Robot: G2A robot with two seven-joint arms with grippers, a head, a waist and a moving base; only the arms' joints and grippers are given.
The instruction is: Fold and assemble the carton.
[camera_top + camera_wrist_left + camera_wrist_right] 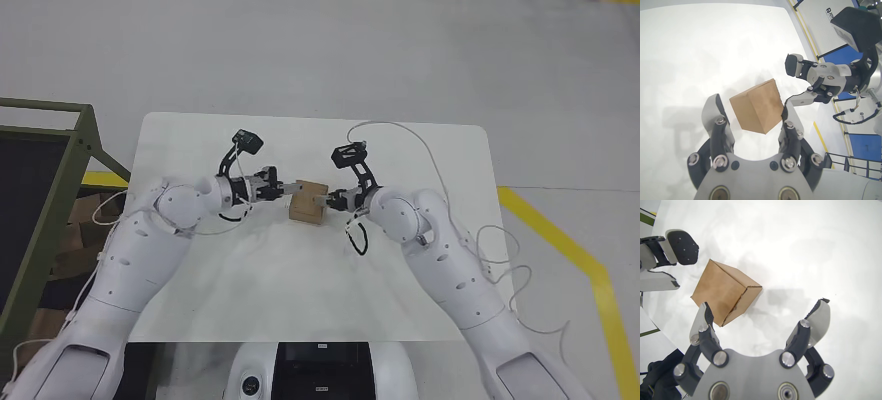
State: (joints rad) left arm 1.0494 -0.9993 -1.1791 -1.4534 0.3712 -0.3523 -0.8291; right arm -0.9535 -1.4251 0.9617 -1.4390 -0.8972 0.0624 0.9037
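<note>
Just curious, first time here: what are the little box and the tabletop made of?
The carton looks like matte brown cardboard: one seam shows a ragged, fibrous edge. The table looks smooth and white, perhaps laminate or painted board; unclear which.

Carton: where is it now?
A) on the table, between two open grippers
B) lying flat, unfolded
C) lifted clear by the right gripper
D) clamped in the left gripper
A: the carton stands box-shaped on the table, with the left gripper and the right gripper open on opposite sides of it, neither closed on it.
</note>
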